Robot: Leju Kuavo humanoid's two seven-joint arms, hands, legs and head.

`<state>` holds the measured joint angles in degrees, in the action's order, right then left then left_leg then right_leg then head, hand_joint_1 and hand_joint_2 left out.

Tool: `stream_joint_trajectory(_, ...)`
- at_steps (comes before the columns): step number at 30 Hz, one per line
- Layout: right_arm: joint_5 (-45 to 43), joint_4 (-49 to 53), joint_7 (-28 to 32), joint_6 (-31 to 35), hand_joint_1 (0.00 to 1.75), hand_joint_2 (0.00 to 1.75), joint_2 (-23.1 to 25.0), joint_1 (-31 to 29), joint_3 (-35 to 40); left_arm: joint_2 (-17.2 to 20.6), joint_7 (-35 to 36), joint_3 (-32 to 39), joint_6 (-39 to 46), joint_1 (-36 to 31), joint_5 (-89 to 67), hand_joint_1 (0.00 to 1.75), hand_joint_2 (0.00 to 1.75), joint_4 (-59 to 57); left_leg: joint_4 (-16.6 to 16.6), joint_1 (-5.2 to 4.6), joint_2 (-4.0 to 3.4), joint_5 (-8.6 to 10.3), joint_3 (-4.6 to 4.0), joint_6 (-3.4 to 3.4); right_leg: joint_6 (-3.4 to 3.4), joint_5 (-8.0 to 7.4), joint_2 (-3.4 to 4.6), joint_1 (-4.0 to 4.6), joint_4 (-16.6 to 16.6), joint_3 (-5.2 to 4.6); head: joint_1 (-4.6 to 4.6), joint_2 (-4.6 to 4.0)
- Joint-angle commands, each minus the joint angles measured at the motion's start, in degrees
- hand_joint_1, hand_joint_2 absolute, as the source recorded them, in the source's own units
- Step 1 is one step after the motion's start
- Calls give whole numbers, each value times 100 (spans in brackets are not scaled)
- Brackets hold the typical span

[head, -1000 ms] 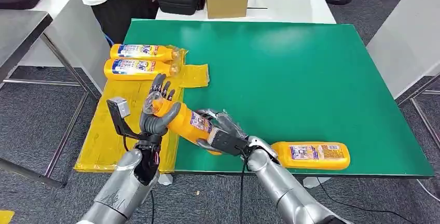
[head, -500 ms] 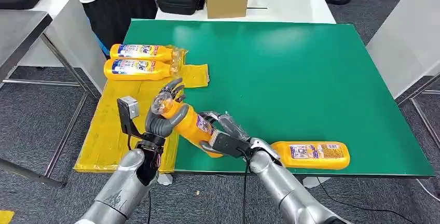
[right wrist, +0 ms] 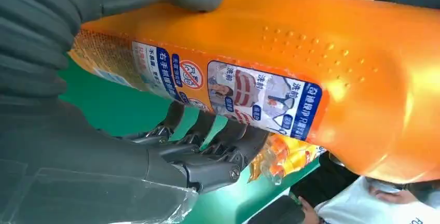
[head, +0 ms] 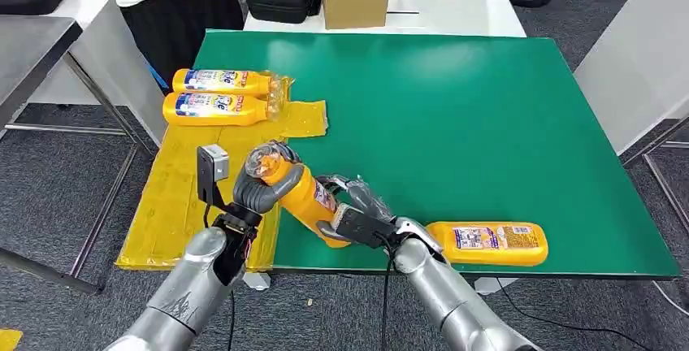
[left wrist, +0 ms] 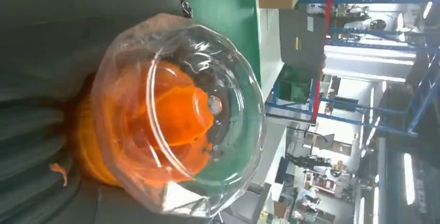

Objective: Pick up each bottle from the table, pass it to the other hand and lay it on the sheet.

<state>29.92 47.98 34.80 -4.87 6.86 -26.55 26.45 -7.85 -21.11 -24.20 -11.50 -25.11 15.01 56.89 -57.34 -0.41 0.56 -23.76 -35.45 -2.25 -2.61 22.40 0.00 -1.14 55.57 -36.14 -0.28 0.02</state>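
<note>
Low in the frame's centre, the left hand (head: 258,184) grips the bottle (head: 302,195) at its cap end while the right hand (head: 351,217) holds its base. Releasing early could drop it off the table (head: 487,123).

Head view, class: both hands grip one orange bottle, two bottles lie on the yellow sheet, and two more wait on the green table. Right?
Not quite. The head view shows one bottle on the table, not two. Both the left hand and right hand grip the held bottle, and two bottles lie on the yellow sheet.

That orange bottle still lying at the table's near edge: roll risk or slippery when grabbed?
The bottle looks flattened rather than round, so it probably slides more than it rolls. Its glossy plastic and label may be slick. It lies along the table edge, so a nudge might tip it off.
</note>
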Motion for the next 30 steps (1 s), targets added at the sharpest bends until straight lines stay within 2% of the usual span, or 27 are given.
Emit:
stream_joint_trajectory(1, 3, 110, -16, 107, 175, 175, -59, -137, -163, 318, 26, -229, -114, -198, -140, 175, 175, -386, 0, 8, -12, -17, 38, 15, 13, 13, 8, 9, -2, 36, 2, 0)
stream_joint_trajectory(8, -65, 359, -81, 445, 175, 175, 6, -59, -424, 297, 42, -130, -104, -218, -219, 175, 175, -284, 0, 3, -10, -12, 26, 11, 10, 10, 6, 3, 2, 23, 2, 0)
stream_joint_trajectory(9, -102, 423, -100, 499, 143, 175, 33, -33, -487, 284, 46, -112, -103, -199, -245, 175, 175, -259, 3, 2, -7, -4, 10, 7, 6, 2, 5, 2, -3, 9, 0, 0)
stream_joint_trajectory(10, -168, 461, -160, 590, 80, 175, 82, -10, -590, 266, 45, -89, -87, -182, -242, 175, 175, -240, -1, 6, -14, -16, 33, 13, 12, 12, 10, 7, 1, 30, 2, 0)
stream_joint_trajectory(11, -129, 492, -296, 697, 0, 0, 88, -5, -598, 245, 47, -52, -54, -152, -242, 175, 175, -196, 1, 2, -11, -10, 21, 10, 9, 8, 8, 2, 1, 19, 2, 0)
stream_joint_trajectory(12, -117, 527, -308, 790, 0, 0, 101, 11, -618, 228, 45, -26, -33, -153, -236, 175, 175, -183, -4, 8, -17, -20, 38, 15, 14, 15, 13, 9, 3, 35, 2, 0)
stream_joint_trajectory(15, -126, 533, -317, 781, 0, 0, 96, 24, -626, 195, 43, 17, -7, -181, -242, 175, 175, -183, 3, 0, -11, -5, 14, 8, 7, 3, 8, -1, -1, 11, -4, 0)
stream_joint_trajectory(18, -252, 591, -257, 821, 0, 0, 117, 82, -711, 146, 38, 112, 73, -210, -224, 175, 175, -217, -2, 10, -7, -17, 39, 15, 14, 15, 2, 11, 0, 38, 0, 0)
stream_joint_trajectory(24, -314, 625, -213, 829, 0, 0, 128, 128, -742, 100, 36, 214, 180, -185, -215, 175, 175, -235, 3, 2, -4, -4, 15, 7, 6, 3, 2, 2, -3, 14, 0, 0)
stream_joint_trajectory(27, -314, 625, -213, 829, 0, 0, 128, 128, -742, 100, 36, 214, 180, -185, -215, 175, 175, -235, -2, 11, -9, -19, 42, 15, 14, 16, 4, 11, -1, 42, 2, 0)
stream_joint_trajectory(30, -314, 625, -213, 829, 0, 0, 128, 128, -742, 100, 36, 214, 180, -185, -215, 175, 175, -235, 3, 3, -4, -5, 18, 8, 7, 4, 1, 3, -3, 16, 2, -2)
